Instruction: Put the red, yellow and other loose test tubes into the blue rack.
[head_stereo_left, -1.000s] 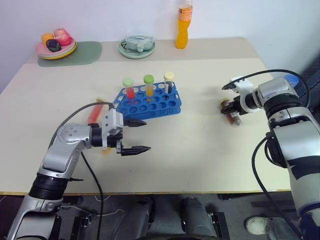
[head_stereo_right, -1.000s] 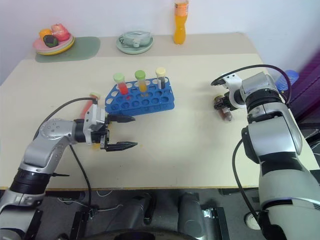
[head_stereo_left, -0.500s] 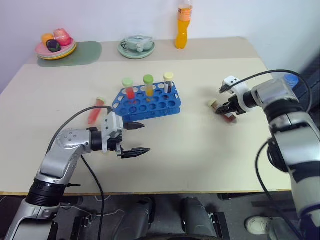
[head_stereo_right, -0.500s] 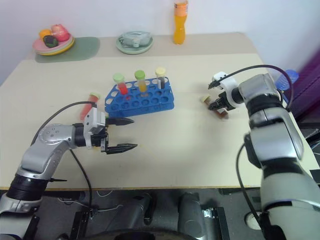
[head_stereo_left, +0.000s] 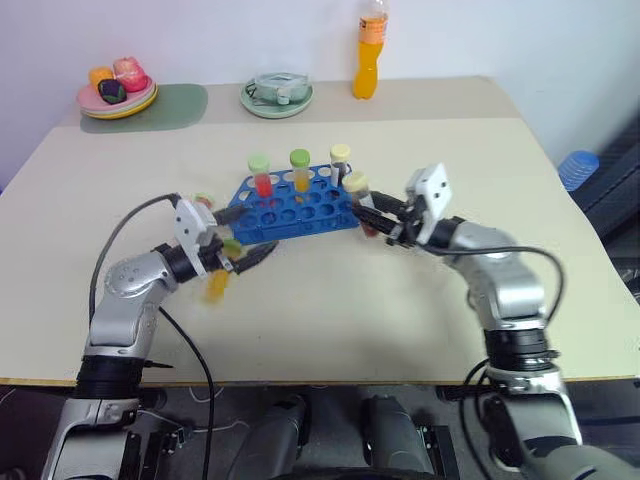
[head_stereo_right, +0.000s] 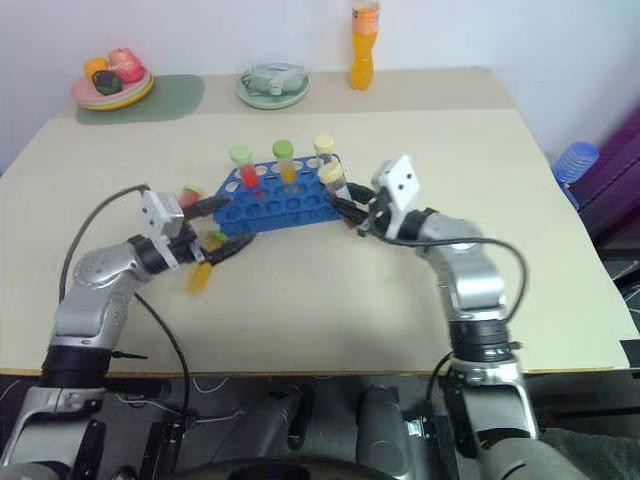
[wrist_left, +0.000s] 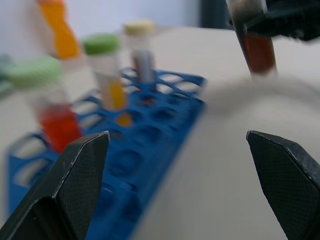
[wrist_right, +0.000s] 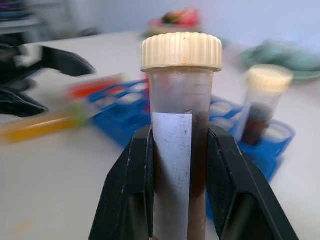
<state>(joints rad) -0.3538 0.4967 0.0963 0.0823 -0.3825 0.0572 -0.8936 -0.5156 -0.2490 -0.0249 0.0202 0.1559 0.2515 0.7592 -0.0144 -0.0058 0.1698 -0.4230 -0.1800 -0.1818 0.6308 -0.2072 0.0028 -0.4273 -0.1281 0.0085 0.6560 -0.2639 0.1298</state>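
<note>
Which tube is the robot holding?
The dark brown tube with the cream cap, pinched upright in the right end effector. The others stand in the blue rack or lie loose.

Glossy blue plastic rack (head_stereo_left: 293, 208)

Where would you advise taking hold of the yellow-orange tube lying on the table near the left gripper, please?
Grip the yellow-orange tube around the middle of its body, coming from above with fingers across its length. It lies flat on the table, and its round body would probably roll if nudged from one side. The open left gripper is nearest.
</note>
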